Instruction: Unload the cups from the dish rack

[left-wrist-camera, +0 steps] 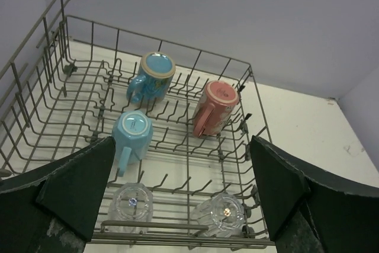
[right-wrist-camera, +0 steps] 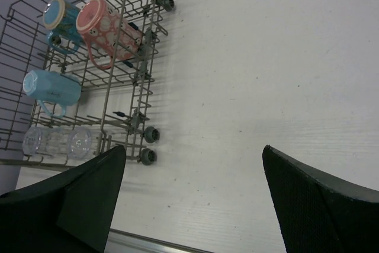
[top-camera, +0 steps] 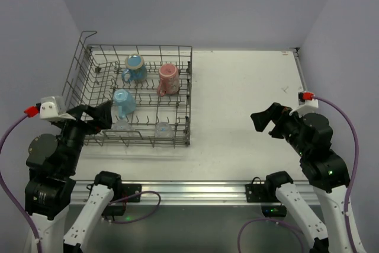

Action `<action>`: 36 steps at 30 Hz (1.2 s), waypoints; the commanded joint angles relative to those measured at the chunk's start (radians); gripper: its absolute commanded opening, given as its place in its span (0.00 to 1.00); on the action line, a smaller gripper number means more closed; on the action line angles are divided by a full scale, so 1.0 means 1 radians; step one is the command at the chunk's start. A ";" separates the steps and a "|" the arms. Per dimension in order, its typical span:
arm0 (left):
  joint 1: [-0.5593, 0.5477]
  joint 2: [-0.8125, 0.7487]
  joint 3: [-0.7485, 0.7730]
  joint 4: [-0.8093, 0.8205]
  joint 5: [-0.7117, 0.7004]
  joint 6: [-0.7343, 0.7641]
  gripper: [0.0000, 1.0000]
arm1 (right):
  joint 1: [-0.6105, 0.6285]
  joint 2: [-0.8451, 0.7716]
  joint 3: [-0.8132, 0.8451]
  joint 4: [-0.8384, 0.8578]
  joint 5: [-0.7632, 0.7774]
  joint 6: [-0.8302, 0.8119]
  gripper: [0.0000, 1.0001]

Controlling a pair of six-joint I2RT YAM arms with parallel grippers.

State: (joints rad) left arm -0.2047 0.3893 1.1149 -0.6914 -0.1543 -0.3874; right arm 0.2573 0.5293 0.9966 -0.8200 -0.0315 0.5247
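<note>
White table, lilac walls, wire dish rack

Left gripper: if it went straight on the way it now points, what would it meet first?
The open left gripper would probably pass over the dish rack and first meet the lilac back wall, though depth is unclear.

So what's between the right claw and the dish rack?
Just bare table, seen from the top camera, between the right gripper and the dish rack.
</note>
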 commanded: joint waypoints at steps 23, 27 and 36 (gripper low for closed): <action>-0.180 0.839 0.277 -0.209 0.239 0.122 0.85 | 0.003 0.089 0.051 -0.056 0.062 -0.038 0.99; -0.278 0.876 0.258 -0.220 0.205 0.122 0.86 | 0.003 0.087 0.030 -0.045 0.058 -0.035 0.99; -0.404 0.941 0.207 -0.235 0.113 0.101 0.87 | 0.003 0.072 0.007 -0.034 0.056 -0.034 0.99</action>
State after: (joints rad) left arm -0.5755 1.3224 1.3346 -0.9012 0.0071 -0.2878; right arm 0.2573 0.6121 1.0103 -0.8692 0.0143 0.4992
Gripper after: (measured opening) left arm 0.863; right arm 0.990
